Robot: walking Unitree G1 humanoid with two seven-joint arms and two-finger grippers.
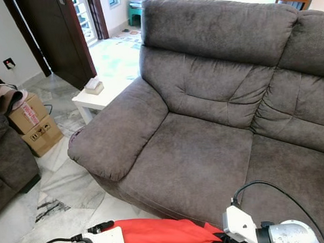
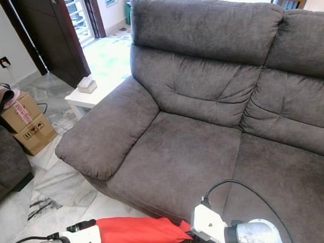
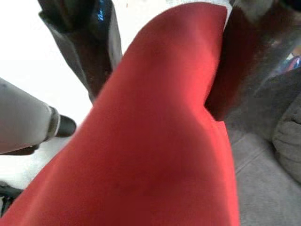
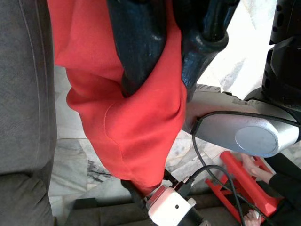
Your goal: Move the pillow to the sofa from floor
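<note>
While the robot stands facing the sofa [image 1: 206,152], the red pillow [image 1: 156,233] hangs between both arms, just short of the seat's front edge, off the floor. Right gripper [image 4: 157,70]: 2 black fingers pinched shut on a fold of pillow cloth. Left gripper [image 3: 155,61]: fingers spread wide either side of the pillow, pressing it. Risk, as I judge it: the right pinch holds only loose cloth, so lifting over the edge could slip it free.
</note>
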